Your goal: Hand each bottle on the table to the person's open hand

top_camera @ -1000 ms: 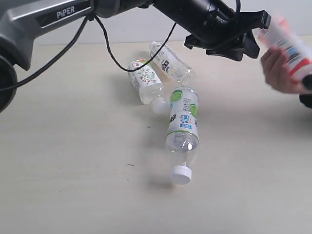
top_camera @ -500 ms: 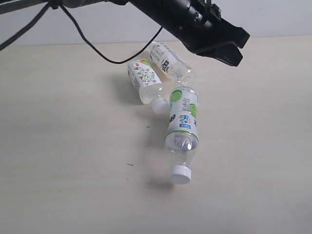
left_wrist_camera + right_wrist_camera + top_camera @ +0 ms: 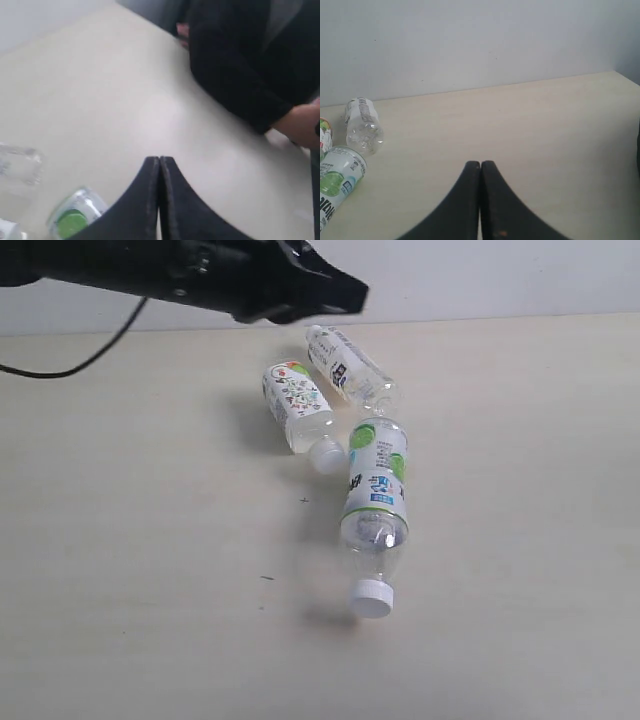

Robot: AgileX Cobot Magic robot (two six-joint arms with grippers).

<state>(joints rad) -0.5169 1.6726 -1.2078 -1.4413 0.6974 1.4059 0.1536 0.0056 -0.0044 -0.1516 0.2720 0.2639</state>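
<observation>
Three bottles lie on the table [image 3: 130, 540]. A doodle-labelled bottle [image 3: 297, 400] and a text-labelled bottle [image 3: 350, 365] rest at the back, close together. The green-and-white bottle [image 3: 375, 505] lies nearer, its white cap [image 3: 371, 597] pointing to the front. My left gripper [image 3: 355, 295] hangs shut and empty above the back of the table, just left of the text-labelled bottle. In the left wrist view the left gripper [image 3: 159, 160] has its jaws pressed together, and the person's hand [image 3: 302, 125] shows blurred at the edge. My right gripper [image 3: 480, 164] is shut and empty, apart from the text-labelled bottle [image 3: 364, 122].
The person's black sleeve [image 3: 240, 65] reaches over the table's far side in the left wrist view. A pale wall [image 3: 480, 40] stands behind the table. A black cable [image 3: 90, 345] trails from the left arm.
The left arm has swung left from the right side, and its jaws have closed empty. The person's hand holding a pink-labelled bottle has left the exterior view.
</observation>
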